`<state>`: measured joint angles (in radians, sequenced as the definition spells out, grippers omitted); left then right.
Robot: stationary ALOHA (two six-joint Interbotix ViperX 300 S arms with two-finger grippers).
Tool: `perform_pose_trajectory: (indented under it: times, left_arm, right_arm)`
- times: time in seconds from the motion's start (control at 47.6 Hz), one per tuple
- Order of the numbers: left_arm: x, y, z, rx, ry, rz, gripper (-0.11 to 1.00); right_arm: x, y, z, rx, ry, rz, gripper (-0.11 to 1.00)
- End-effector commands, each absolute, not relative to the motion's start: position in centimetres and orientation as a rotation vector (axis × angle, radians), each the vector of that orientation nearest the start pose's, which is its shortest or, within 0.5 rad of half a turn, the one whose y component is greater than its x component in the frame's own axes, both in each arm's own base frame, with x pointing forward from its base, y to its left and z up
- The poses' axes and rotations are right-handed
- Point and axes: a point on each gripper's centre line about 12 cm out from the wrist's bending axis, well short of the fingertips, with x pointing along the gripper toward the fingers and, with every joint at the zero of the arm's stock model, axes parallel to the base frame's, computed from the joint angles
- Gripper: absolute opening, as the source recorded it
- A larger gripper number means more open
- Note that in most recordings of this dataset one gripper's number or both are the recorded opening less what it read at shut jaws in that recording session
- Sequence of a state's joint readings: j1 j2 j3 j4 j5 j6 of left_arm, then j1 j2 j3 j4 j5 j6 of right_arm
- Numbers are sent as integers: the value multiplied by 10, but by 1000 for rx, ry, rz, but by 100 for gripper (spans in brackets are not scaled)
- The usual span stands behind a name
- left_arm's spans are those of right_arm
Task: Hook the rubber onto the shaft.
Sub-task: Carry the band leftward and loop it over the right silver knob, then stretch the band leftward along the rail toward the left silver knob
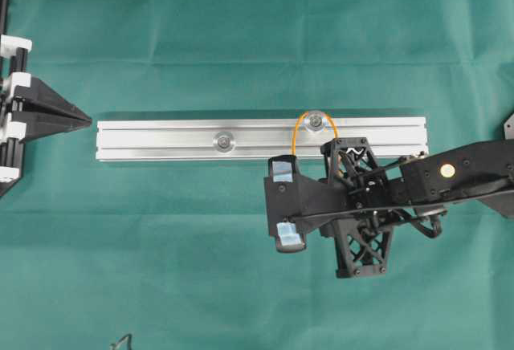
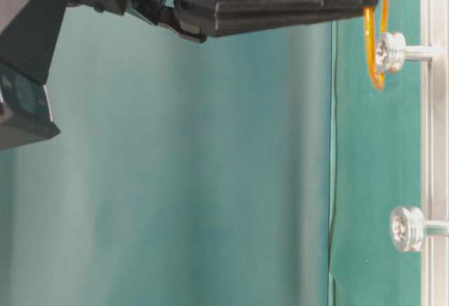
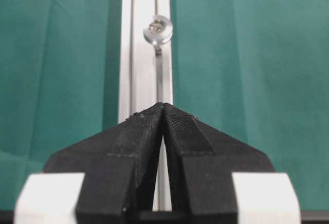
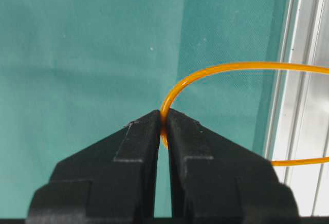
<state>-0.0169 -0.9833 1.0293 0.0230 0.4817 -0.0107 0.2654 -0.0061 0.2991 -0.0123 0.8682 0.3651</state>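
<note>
The rubber [image 4: 216,72], light and stretchy, is being pinched at its near end by the right gripper [image 4: 163,126]; its far end is looped around the shaft [image 1: 316,121] ahead.

The right arm [image 1: 450,175] is matte black, with a round brass-coloured disc on top and thin black cables looping beside the wrist. Its gripper [image 4: 163,126] has wedge-shaped black fingers [image 4: 133,152] with finely ribbed faces, on open lattice struts; a black camera block carries pale blue patches. The left gripper [image 3: 163,112] is the same black, with white blocks at its base.
</note>
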Motion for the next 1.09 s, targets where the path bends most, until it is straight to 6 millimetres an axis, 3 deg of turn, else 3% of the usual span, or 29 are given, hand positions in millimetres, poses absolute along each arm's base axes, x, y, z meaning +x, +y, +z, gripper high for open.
perform_pose_trajectory:
  times: [0.0, 0.589, 1.072]
  left_arm:
    - [189, -2, 280, 20, 503, -12, 2]
    - [189, -2, 280, 20, 501, -12, 2]
    - [188, -2, 280, 20, 509, -12, 2]
  right_arm:
    - [384, 106, 243, 185, 1128, 23, 8]
    - [408, 92, 243, 521, 1008, -160, 8]
    - [437, 82, 248, 588, 932, -184, 8]
